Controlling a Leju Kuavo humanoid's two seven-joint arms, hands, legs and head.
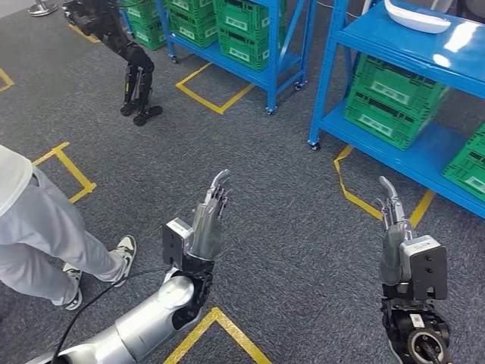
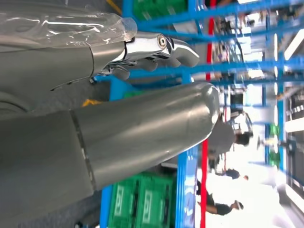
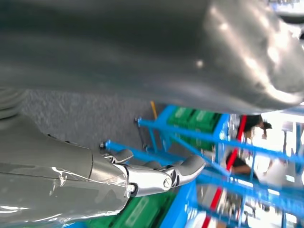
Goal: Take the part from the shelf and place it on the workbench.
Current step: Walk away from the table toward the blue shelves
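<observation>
Two hands raised over grey carpet in the head view, both short of the blue shelf (image 1: pixel 400 45). Left hand (image 1: pixel 209 220) well away from that shelf, fingers extended and apart, holding nothing. Right hand (image 1: pixel 395 227) nearer the shelf's lower deck, fingers likewise straight, nothing in its grasp. White curved part (image 1: pixel 416 17) lying on the shelf's top deck, above the green crates (image 1: pixel 395 95); probably the piece to fetch. Both palms facing inward and loose, likely kept ready for a reach once close enough. Person in light trousers (image 1: pixel 40 235) standing far from the shelf, beside the left arm. Another dark robot (image 1: pixel 123 45) farther off.

Seen from the left wrist: thick grey thumb (image 2: pixel 150 128) and slim fingers (image 2: pixel 161 47) parted, nothing between, blue shelving beyond.

Seen from the right wrist: fingers (image 3: pixel 157 175) stretched toward blue shelf rails (image 3: pixel 186 133) and green crates, released, nothing carried. No workbench identifiable.
</observation>
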